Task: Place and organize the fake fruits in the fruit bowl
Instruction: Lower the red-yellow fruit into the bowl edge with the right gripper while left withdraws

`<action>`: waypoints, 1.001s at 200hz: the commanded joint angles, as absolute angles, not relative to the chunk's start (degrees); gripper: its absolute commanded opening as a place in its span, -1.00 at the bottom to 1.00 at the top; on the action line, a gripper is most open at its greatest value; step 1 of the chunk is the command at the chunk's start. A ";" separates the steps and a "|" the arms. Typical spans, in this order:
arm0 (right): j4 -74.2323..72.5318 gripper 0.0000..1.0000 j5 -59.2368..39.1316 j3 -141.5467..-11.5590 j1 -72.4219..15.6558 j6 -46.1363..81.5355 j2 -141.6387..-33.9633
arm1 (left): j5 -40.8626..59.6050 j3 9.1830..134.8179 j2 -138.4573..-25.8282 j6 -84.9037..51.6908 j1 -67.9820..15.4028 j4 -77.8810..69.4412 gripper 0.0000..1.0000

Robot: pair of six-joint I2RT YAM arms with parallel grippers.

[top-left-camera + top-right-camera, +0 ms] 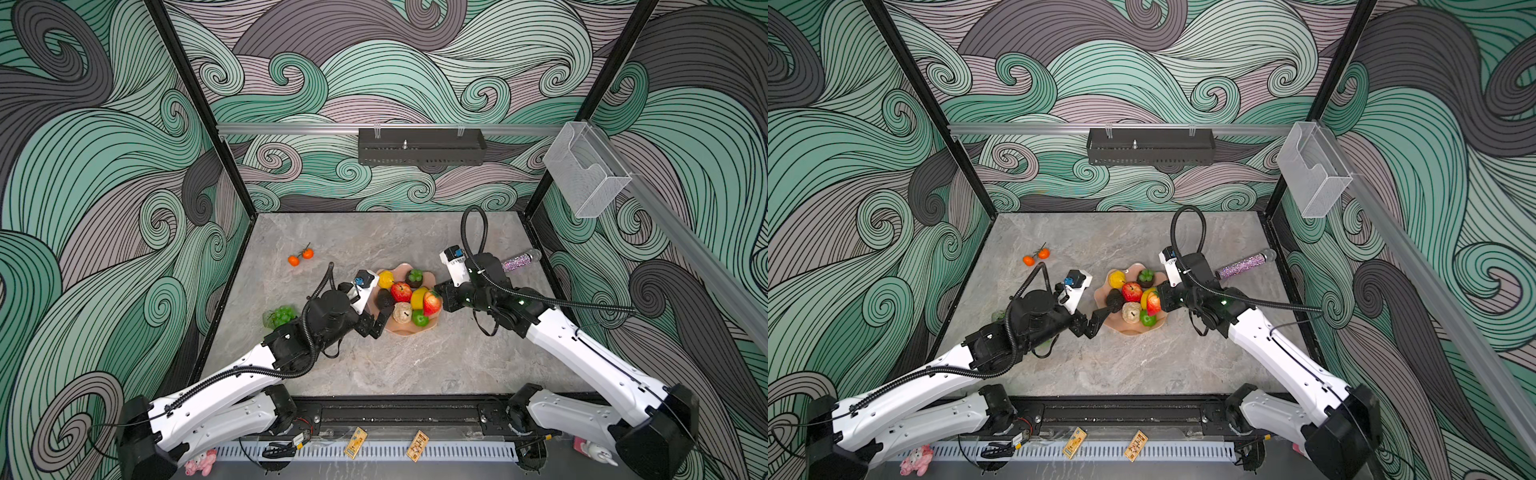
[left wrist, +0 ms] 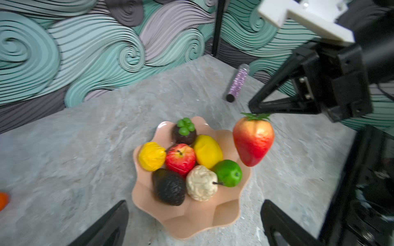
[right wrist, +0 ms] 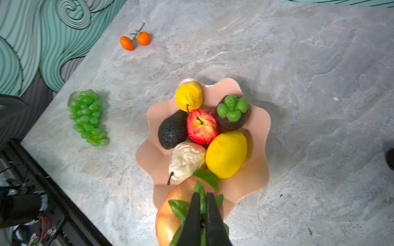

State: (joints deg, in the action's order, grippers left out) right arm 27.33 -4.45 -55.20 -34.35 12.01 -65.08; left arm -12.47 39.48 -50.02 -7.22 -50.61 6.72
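**Fruit bowl** (image 1: pixel 402 331): salmon-pink, scalloped rim, mid-table, a little right of centre.

**Contents, packed touching:**
- red apple (image 1: pixel 401 291), centre
- wrinkled yellow fruit (image 1: pixel 386 279), far left
- dark fruit with green cap (image 1: pixel 414 277), far right
- lemon (image 1: pixel 417 297), right of the apple
- avocado (image 1: pixel 384 299), left
- beige bumpy fruit (image 1: pixel 402 311), near side
- lime (image 1: pixel 419 318), near right

**Strawberry** (image 1: pixel 432 302): hanging tip-down over the bowl's right rim, clear of the other fruit.

**Right gripper** (image 3: pixel 203 199): jaws pinched tight on the strawberry's green leaves.

**Left gripper** (image 2: pixel 195 212): at the bowl's near-left rim, jaws spread wide, nothing between them.

**Outside the bowl, on the table** (image 1: pixel 415 365):
- grape bunch (image 3: pixel 88 117), near left, well apart from the bowl
- two stemmed oranges (image 1: pixel 300 257), far left
- glittery cylinder (image 1: pixel 519 262), lying far right, beyond the right arm
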 commanded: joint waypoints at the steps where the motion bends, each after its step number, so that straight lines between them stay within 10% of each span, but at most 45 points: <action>1: 27.89 -1.00 -0.44 -56.91 -33.08 11.67 -66.92 | -26.66 37.42 -47.78 -10.11 -50.01 4.31 0.97; 200: 20.86 -1.00 3.19 -50.89 -32.32 17.31 -77.17 | -30.86 33.05 -45.53 -12.57 -49.75 2.45 0.97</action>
